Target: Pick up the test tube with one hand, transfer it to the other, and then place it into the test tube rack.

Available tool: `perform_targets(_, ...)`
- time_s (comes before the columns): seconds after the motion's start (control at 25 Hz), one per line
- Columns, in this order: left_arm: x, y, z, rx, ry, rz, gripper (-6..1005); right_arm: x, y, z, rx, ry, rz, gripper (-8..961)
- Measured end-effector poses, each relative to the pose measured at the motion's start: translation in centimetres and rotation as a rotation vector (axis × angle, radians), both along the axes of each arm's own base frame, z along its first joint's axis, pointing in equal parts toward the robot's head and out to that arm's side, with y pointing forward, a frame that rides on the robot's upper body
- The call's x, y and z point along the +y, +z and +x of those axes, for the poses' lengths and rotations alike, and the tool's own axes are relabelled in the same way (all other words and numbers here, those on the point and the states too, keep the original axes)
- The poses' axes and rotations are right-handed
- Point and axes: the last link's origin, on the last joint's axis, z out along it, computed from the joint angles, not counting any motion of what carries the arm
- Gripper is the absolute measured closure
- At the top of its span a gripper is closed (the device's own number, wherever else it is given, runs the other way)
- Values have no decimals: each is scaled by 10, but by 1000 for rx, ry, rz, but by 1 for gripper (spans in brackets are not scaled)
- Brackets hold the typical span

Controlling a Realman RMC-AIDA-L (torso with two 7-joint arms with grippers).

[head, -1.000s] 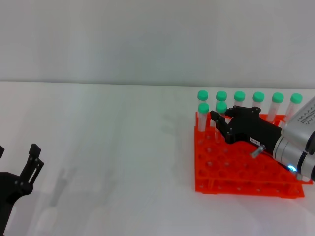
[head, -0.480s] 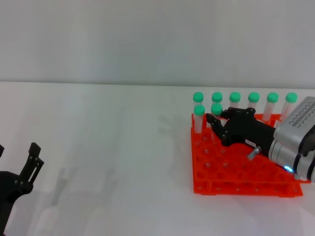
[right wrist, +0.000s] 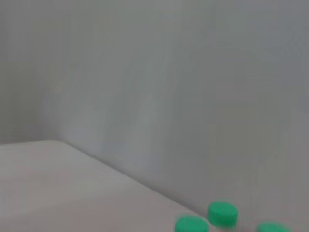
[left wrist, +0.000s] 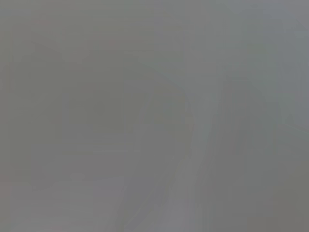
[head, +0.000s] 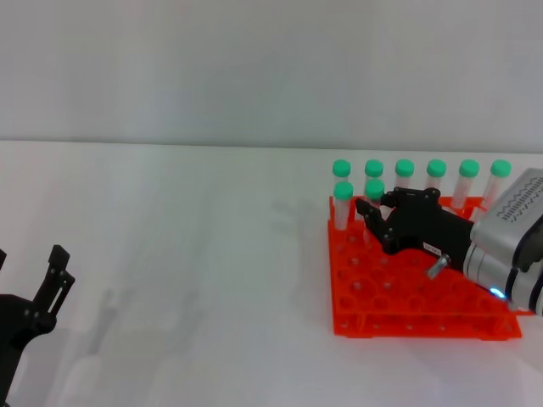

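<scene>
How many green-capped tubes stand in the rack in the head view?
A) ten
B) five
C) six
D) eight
D: six caps line the back row of the rack, and two more stand in front, one being the tube at the right gripper.

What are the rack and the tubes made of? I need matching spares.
The test tube rack looks like glossy orange-red moulded plastic, going by its uniform colour. The tubes appear to be clear plastic, possibly glass, with matte green caps.

A lab bench: green-capped test tubes (head: 404,170) in an orange rack (head: 407,297) on a plain white table (head: 187,254).
</scene>
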Motion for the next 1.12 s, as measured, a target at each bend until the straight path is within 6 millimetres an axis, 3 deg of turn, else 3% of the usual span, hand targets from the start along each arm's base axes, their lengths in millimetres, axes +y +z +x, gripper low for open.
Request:
perform_targets(0.24,4,1,2,0,-10,4,132,3,1,0,20,-43,4,629)
perform_targets(0.48,6,2,1,1,-6,11,131,-7,10,3,99,-45,19,487)
perform_targets(0.64,6,3,0,-6,3,17,131,-14,18,15,128,-76,44,392)
perform_targets(0.8,5,4,-1,-36,3,11,131,-25,26,30,168,-89,66,206)
perform_targets(0.96,5,6,-2,-46,2,15,131,-39,45,51,225,-93,149,121)
perform_targets(1.12,6,8,-3,-49,9,31,131,-43,82,81,214,-134,357,82)
